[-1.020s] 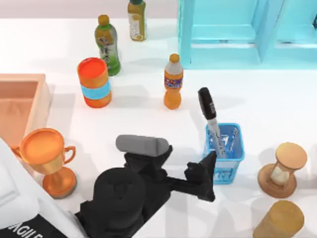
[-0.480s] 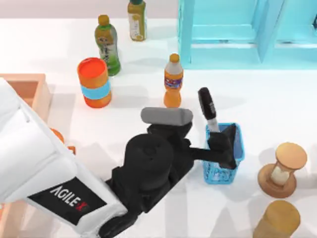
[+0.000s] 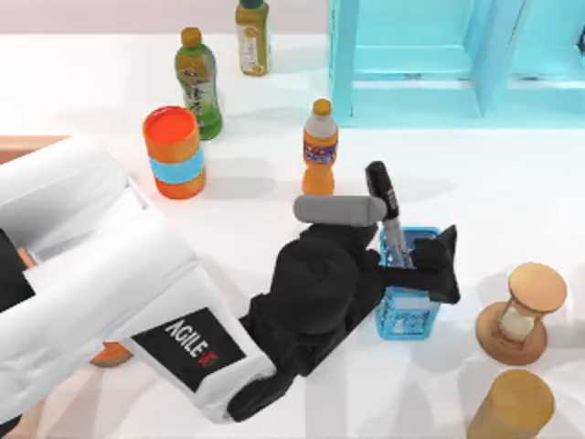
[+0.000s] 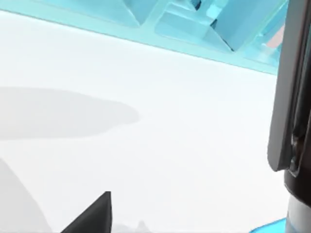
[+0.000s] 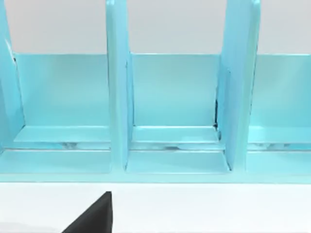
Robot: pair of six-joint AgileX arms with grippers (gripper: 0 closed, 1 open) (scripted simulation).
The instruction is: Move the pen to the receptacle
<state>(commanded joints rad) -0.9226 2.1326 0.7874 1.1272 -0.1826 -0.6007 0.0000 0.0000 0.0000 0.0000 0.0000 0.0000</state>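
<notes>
The pen leans upright in a small blue mesh basket right of the table's middle, black cap up and grey-white barrel down inside. My left gripper hangs open over the basket, one dark finger right of the barrel. In the left wrist view the pen stands close by, with one fingertip apart from it. The receptacle is a tan wooden box at the left edge, mostly hidden under my left arm. My right gripper faces the blue shelf.
Behind the basket stands an orange soda bottle. An orange can and two bottles stand at the back left, and a blue shelf at the back right. An hourglass and a wooden cylinder stand right.
My left arm has swung right and forward from the near table edge. Its gripper has come over the blue basket beside the pen, and the arm now covers the trophy and the wooden box.
</notes>
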